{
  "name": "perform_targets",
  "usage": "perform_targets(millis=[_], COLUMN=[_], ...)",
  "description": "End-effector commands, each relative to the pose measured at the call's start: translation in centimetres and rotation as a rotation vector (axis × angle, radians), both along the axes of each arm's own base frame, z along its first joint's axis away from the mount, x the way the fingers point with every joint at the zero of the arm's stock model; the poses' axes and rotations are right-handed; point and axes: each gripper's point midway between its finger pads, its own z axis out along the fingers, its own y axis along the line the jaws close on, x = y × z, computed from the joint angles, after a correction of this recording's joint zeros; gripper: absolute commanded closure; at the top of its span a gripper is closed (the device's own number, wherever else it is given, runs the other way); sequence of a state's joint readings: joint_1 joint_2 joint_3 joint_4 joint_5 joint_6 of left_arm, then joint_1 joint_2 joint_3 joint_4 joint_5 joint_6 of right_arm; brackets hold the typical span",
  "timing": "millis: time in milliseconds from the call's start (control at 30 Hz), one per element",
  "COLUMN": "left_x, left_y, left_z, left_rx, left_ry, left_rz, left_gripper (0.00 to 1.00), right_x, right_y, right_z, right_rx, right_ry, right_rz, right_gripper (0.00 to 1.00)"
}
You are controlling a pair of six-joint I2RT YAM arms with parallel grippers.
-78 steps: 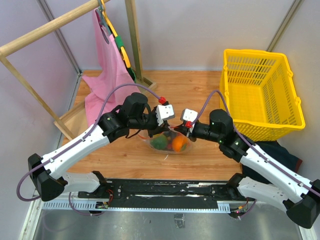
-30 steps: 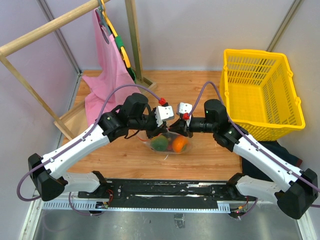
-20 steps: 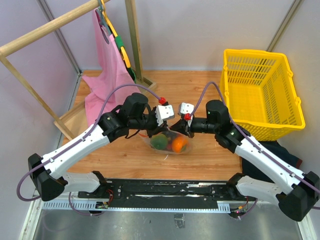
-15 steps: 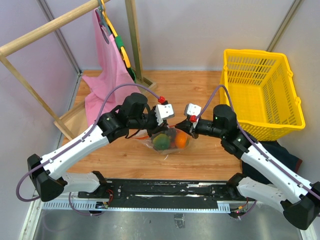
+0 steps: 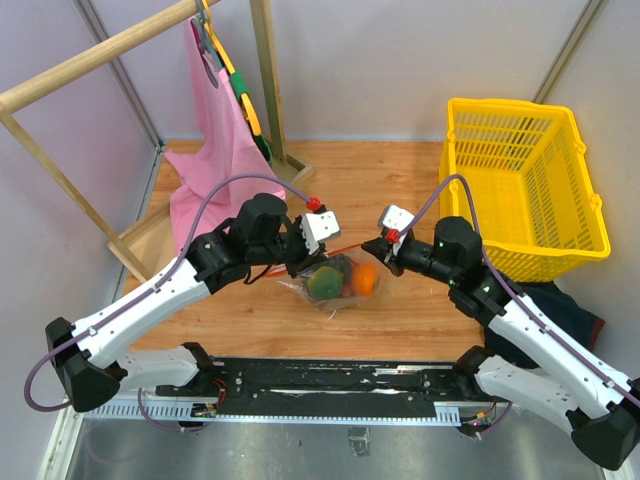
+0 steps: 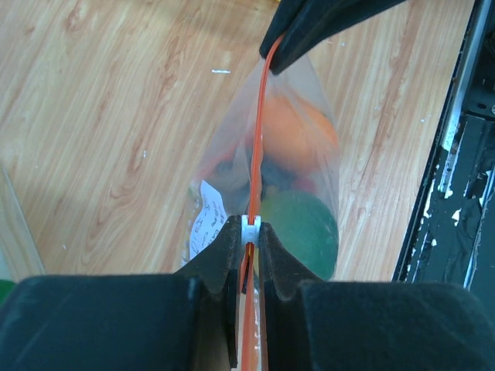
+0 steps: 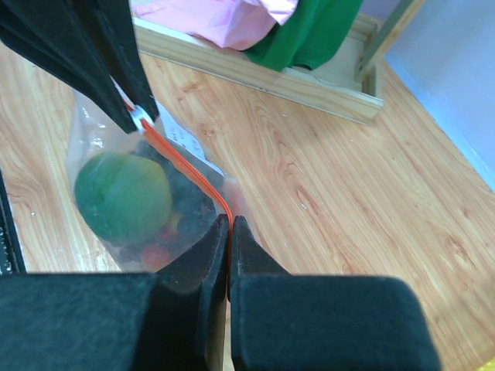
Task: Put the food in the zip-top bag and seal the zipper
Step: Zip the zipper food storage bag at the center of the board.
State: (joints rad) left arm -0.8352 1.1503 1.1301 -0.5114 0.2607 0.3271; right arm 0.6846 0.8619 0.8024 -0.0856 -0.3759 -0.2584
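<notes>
My right claw (image 7: 230,222) is now clenching the zipper's (image 6: 257,139) far end, having just snapped shut and pulled right, so the strip is stretching taut. My left claw (image 6: 248,232) is gripping the zipper at its slider (image 6: 248,225). The bag (image 5: 335,285), with the food (image 6: 305,232) inside, is hanging between them, ready for sealing.

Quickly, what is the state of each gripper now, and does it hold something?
Left gripper: closed on the zipper, at its white slider.
Right gripper: closed on the zipper's other end.
</notes>
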Motion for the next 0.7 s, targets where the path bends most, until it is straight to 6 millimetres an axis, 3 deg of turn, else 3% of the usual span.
perform_targets(millis=[0, 667], left_x=[-0.2, 0.3], left_y=[1.8, 4.3], left_z=[-0.1, -2.2], left_rx=[0.019, 0.002], left_ry=[-0.008, 0.040], left_rz=[0.063, 0.257], left_gripper=[0.95, 1.00], right_x=[1.9, 4.9], right_y=[-2.6, -7.0], right_z=[0.4, 0.5], right_rx=[0.002, 0.025], right_ry=[-0.034, -0.036], right_rz=[-0.174, -0.481], right_gripper=[0.99, 0.99])
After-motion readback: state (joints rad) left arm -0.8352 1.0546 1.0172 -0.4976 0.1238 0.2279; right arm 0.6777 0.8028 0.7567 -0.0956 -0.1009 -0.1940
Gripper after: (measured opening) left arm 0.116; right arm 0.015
